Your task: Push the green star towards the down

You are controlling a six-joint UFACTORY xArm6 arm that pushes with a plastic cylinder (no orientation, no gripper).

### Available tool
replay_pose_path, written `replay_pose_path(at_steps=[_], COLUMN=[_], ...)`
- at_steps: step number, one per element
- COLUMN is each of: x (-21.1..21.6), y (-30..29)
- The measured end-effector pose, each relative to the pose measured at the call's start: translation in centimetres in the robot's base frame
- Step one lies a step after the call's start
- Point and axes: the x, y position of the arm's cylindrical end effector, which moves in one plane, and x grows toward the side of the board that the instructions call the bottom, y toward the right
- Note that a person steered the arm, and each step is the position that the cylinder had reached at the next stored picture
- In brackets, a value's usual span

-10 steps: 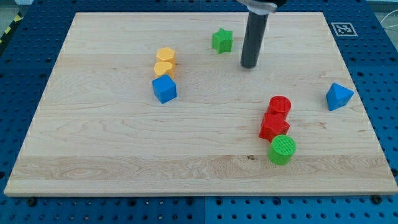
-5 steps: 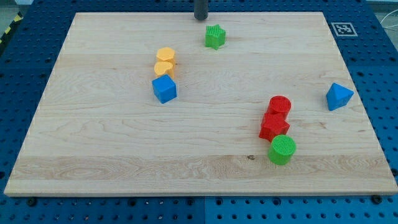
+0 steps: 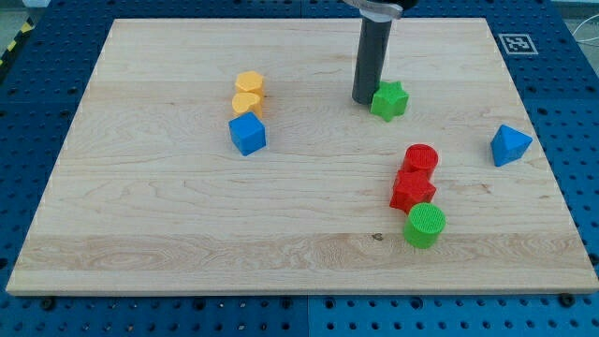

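My tip (image 3: pixel 366 100) is touching the green star (image 3: pixel 388 99), which is sitting at its 3 o'clock on the bench (image 3: pixel 168 215); the rod is carrying no jaws.

- No words, brand names or numbers are showing legibly anywhere.
- A small black-and-white square marker (image 3: pixel 518 43), looking like a coded fiducial tag, is sitting on the desk (image 3: pixel 168 215) at its corner toward the view's top right; its pattern is appearing too small to decode.
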Motion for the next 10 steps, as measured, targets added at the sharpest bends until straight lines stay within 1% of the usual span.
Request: replay_pose_path(at_steps=[2, 3, 4, 5, 6, 7, 8, 10], x=[-3.8, -4.0, -2.1, 0.6, 0.3, -2.2, -2.9, 1.0], y=[0.1, 3.6, 6.7, 7.5, 7.3, 5.8, 2.9, 2.6])
